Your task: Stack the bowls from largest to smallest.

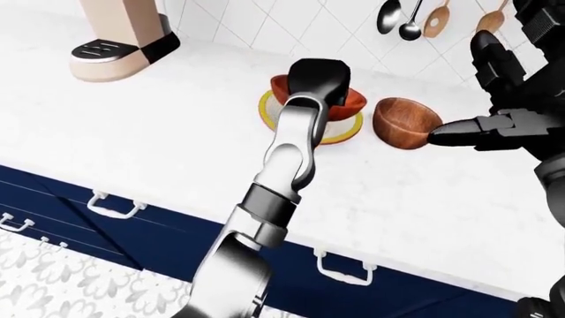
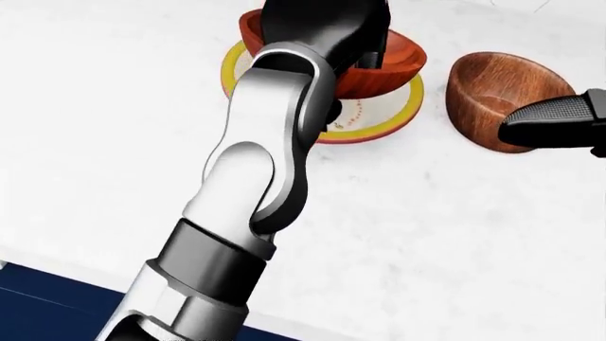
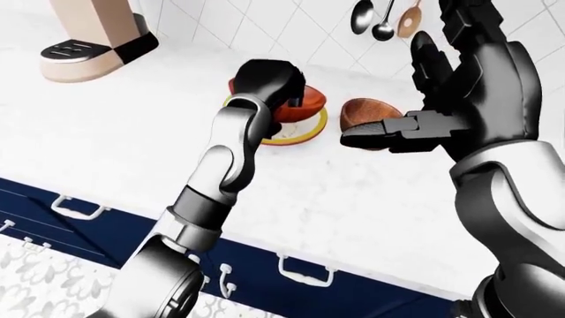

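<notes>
While fingers (image 2: 371, 51) grip red bowl (image 2: 398, 71), above plate (image 2: 403, 106)

Three head cameras, angled down.

The left arm is stretched up the head view from the bottom left, bent at the elbow, and the left robot hand (image 2: 327, 28) is seen from behind, its fingers hidden. The right robot hand (image 3: 468, 86) is held raised, fingers spread, thumb pointing left.
</notes>
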Tool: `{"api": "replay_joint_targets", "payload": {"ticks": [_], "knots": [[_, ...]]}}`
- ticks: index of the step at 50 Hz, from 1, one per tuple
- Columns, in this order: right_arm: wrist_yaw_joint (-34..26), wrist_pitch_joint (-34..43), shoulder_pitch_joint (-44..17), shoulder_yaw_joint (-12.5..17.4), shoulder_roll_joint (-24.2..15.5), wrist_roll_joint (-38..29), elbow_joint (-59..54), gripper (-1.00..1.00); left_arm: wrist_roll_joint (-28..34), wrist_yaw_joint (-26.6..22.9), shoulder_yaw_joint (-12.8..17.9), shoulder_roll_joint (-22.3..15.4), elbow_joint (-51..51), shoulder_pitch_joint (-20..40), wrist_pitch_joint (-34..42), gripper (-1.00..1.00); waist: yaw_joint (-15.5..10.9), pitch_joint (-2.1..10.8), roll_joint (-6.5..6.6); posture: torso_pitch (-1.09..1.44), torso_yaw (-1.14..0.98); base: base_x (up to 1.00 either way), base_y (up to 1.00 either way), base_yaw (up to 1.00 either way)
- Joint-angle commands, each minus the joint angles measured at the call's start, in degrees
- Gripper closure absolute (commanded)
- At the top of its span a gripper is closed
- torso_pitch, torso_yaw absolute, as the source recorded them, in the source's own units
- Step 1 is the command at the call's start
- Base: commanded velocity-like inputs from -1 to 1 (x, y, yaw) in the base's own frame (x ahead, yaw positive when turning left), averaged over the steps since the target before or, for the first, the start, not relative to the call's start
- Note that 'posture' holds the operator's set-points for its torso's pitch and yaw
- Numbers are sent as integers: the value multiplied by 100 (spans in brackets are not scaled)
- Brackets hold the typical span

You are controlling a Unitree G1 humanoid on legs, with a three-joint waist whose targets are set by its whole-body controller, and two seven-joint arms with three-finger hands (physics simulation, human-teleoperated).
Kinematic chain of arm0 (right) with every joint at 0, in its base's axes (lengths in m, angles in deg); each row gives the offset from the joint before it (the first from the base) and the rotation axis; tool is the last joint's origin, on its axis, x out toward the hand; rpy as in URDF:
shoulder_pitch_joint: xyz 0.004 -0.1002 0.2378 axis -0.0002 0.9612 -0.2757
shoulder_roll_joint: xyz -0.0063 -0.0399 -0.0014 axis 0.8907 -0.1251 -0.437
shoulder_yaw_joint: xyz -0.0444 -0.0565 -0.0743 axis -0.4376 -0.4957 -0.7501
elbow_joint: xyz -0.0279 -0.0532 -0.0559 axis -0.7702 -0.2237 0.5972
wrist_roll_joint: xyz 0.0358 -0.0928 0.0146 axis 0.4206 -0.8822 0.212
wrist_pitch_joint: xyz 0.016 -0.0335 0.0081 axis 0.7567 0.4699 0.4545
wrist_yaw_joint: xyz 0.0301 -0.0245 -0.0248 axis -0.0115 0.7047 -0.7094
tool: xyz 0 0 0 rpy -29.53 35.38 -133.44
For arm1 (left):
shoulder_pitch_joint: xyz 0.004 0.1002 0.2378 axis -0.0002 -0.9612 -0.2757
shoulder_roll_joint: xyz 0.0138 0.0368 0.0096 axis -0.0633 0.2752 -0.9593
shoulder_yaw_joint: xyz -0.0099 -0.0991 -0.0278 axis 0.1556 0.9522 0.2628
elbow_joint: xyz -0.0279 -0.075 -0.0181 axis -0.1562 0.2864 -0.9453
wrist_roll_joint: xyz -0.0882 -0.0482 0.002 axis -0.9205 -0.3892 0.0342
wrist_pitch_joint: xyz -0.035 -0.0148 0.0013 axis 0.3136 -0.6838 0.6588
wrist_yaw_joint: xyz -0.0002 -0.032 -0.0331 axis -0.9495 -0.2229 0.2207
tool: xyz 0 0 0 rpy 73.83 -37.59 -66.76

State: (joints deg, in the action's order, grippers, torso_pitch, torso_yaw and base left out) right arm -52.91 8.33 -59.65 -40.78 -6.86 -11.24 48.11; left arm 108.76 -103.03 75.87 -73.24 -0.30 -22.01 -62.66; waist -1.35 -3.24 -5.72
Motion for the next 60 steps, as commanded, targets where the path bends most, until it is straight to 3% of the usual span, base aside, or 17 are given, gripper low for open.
{"api": "replay_joint_targets", "payload": {"ticks": [1,8,12,25,36,41,45,54,60], "knots": [[11,-164,-129,119,-96,-52,55,-100,75,184,31,-6,286,261,-34,94,-8,171,-36,0,0,0,0,0],[42,-151,-114,145,-91,-25,66,-100,84,446,33,-15,2,218,-108,81,-7,175,-37,0,0,0,0,0],[62,-142,-207,104,-123,-20,11,-100,19,640,67,-50,-328,309,-158,61,-6,183,-36,0,0,0,0,0],[93,-133,-277,96,-185,-4,-62,-100,0,682,38,-154,-378,238,-200,25,-5,177,-37,0,0,0,0,0],[319,-52,-370,199,-344,329,-45,-100,117,244,-1,-120,478,-193,-128,3,4,171,-30,0,0,0,0,0],[482,-45,-402,213,-460,547,-36,-100,216,62,-31,-65,887,-471,-108,-20,0,164,-30,0,0,0,0,0],[582,-72,-419,221,-574,703,-58,-100,319,-232,-72,7,1355,-645,-82,-33,1,166,-33,0,0,0,0,0],[862,-94,-598,199,-975,1180,-161,-100,438,-953,-33,72,2193,-702,-18,-36,-14,149,-43,0,0,0,0,0],[968,0,-792,188,-1513,1639,-301,-100,564,-1856,-21,91,3211,-691,98,-47,-27,111,-51,0,0,0,0,0]]}}
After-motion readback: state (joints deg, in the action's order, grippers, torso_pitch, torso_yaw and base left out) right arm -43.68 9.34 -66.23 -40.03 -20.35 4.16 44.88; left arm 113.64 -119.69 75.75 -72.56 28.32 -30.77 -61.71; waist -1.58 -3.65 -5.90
